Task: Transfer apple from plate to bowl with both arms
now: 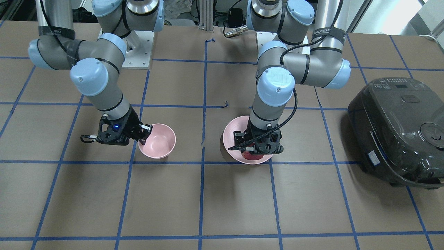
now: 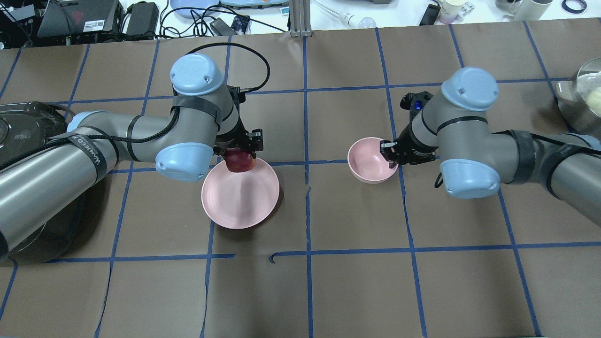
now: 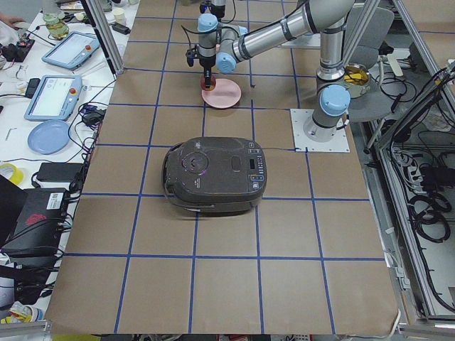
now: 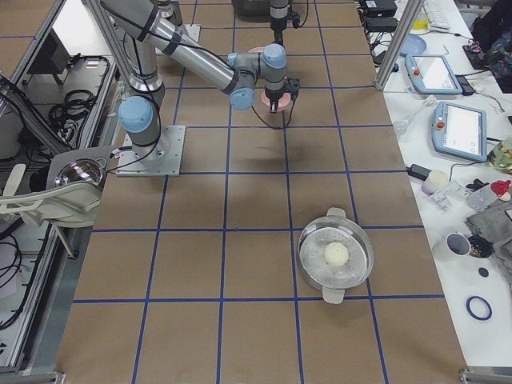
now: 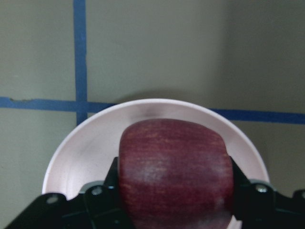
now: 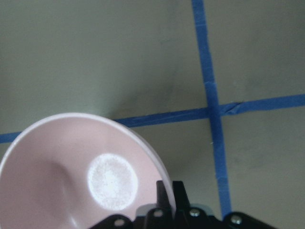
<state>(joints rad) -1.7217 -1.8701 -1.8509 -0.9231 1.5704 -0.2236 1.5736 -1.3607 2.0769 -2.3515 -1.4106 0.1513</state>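
The dark red apple [image 2: 240,162] sits between the fingers of my left gripper [image 2: 239,152], which is shut on it at the far edge of the wide pink plate [image 2: 240,202]. The left wrist view shows the apple [image 5: 174,171] filling the jaws with the plate [image 5: 86,143] beneath it. I cannot tell whether the apple touches the plate. The small deep pink bowl [image 2: 368,162] stands to the right and holds nothing. My right gripper [image 2: 390,157] is shut on the bowl's rim on the side nearest its arm. The right wrist view shows the thin rim [image 6: 155,164] running into the pinched fingers.
A black rice cooker [image 1: 399,132] stands on the table on my left arm's side, beside that arm. A metal pot [image 4: 336,256] with a pale round thing in it stands far off at the table's right end. Blue tape lines grid the brown table [image 2: 357,281].
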